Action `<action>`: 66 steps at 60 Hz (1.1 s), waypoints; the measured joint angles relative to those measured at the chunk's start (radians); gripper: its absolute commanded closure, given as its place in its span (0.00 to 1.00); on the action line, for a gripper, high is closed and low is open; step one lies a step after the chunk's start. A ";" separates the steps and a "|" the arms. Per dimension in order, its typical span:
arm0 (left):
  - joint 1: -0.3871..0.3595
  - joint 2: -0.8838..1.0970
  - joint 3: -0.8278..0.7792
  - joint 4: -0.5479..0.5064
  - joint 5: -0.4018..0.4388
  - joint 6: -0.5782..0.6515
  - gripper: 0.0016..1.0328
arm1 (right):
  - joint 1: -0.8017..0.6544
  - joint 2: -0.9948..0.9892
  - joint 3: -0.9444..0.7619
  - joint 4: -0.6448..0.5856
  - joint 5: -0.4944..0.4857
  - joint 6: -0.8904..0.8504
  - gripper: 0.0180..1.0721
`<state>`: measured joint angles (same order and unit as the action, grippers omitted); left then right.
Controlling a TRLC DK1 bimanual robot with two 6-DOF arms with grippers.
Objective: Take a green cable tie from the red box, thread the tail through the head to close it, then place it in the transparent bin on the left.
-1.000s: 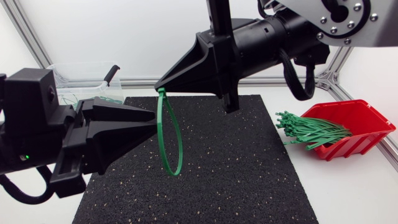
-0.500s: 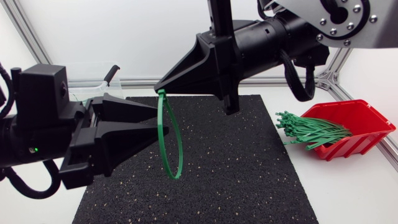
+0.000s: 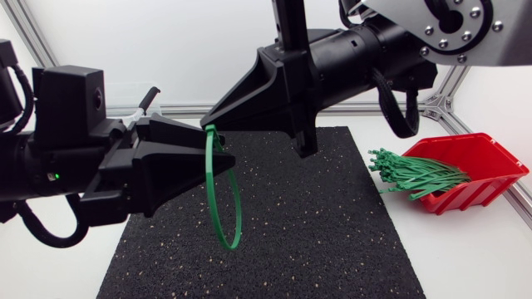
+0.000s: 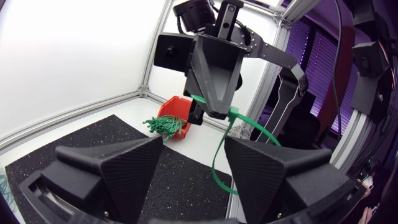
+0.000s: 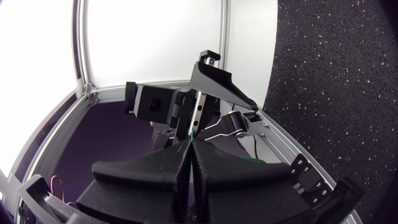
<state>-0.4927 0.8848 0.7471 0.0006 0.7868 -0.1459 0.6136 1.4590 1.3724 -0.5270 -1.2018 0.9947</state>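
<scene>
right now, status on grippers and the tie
Right gripper shut on the green cable tie. Tie closed in a loop, hanging above the mat. Left gripper open at the loop. Nothing blocking.

No readable text, labels or numbers anywhere.

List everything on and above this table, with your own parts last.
looped cable tie: one, green, hanging above the mat from the right pincer's tips
loose cable ties: a bundle, green, spilling out of the red box's open front
red box: one, red, on the table to the right of the mat
transparent bin: one, clear, far left, mostly hidden behind the left arm
mat: one, black with speckles, middle of the table
table: one, white, under everything
left pincer: one, black, open, facing the loop
right pincer: one, black, shut on the looped cable tie
</scene>
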 measured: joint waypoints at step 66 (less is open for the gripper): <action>-0.026 -0.069 -0.028 0.066 -0.002 -0.064 0.96 | -0.014 0.006 -0.014 0.001 -0.006 0.000 0.94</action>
<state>-0.5186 0.8162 0.7189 0.0666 0.7849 -0.2096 0.5991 1.4654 1.3582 -0.5259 -1.2079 0.9951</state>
